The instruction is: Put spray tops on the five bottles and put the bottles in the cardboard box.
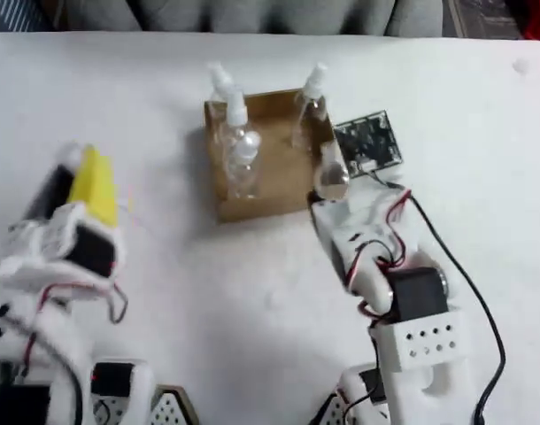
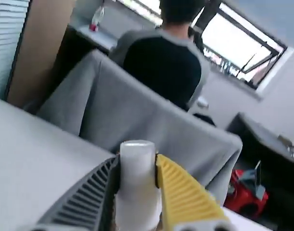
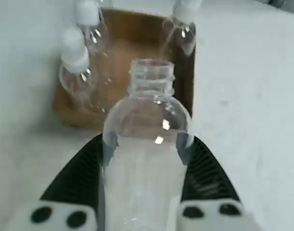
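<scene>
Bottle (image 3: pixel 147 125): clear plastic, uncapped, is clamped at the body by the right fingers (image 3: pixel 79 178) just beside the cardboard box (image 1: pixel 261 208) | spray top (image 2: pixel 136 183) is pinched between the left fingers (image 2: pixel 185 192), well apart | handling: judged light, thin-walled, slippery, easily crushed; hold is best kept low on the body, with the neck left free.

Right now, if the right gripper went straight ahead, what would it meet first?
The right gripper carries a bottle that would likely meet the box at its near edge first; a capped bottle stands just beyond. Depth is unclear.
</scene>
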Action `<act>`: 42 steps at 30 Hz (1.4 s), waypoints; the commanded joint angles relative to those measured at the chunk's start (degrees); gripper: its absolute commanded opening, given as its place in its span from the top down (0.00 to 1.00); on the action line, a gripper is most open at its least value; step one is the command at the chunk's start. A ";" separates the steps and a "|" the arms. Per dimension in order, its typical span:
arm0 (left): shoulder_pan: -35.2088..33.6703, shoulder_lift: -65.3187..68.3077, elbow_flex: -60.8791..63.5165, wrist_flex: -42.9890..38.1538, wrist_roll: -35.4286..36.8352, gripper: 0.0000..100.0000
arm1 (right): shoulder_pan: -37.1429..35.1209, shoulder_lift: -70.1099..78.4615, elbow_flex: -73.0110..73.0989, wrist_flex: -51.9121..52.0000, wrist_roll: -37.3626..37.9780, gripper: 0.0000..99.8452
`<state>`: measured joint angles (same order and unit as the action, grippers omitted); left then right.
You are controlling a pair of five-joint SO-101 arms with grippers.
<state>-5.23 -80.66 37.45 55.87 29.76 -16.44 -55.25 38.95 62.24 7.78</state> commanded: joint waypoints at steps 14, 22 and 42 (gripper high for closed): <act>-2.59 6.90 -11.25 -26.90 -0.97 0.98 | -16.75 -14.81 19.08 -22.73 -10.99 0.98; 0.84 13.93 -10.64 -38.07 -6.15 0.98 | -24.57 -22.46 27.52 -26.59 -7.30 0.98; 10.77 -1.63 5.71 -32.62 -6.24 0.98 | -31.16 -47.96 46.86 -31.08 -6.95 0.98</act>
<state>4.09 -79.52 39.21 26.33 24.13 -47.03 -101.76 85.45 32.44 -0.04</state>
